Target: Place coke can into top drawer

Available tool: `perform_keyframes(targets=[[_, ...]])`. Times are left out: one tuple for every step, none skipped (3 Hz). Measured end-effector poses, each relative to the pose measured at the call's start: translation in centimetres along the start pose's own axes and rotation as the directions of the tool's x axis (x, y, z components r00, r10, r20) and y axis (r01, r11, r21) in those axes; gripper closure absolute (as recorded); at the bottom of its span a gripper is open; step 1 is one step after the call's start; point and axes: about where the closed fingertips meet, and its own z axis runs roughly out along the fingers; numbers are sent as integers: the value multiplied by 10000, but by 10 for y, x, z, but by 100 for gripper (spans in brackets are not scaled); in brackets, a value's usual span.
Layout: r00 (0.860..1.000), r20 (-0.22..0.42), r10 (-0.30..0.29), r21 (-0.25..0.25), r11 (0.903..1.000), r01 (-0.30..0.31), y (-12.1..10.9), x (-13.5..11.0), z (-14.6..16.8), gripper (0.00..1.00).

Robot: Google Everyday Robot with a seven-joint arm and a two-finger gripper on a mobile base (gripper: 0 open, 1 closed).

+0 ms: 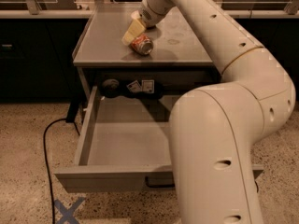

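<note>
Jaws: down at the table (187, 50), cannot tell if clamped.
Coke can (141, 45): lying sideways, touching the jaws' tips.
Top drawer (121, 143): open, well below the jaws.

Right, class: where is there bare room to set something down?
The wide grey metal drawer is bare between left wall and white arm; dark small items crowd its back. The grey cabinet top is free right of the red soda can and gripper beside it.

grey cabinet top (100, 41), black cable (46, 153) on speckled floor (21, 171), blue tape cross (69, 211)
</note>
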Motion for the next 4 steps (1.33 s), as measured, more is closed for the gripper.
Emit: perform_keyframes(targets=[[9987, -180, 466, -513, 9976, -475, 4, 5, 20, 0], [9987, -180, 466, -513, 9976, -475, 4, 5, 20, 0], [9973, -114, 721, -469, 9963, -725, 0, 10, 26, 0], [9963, -124, 856, -663, 9941, -862, 4, 15, 39, 0]])
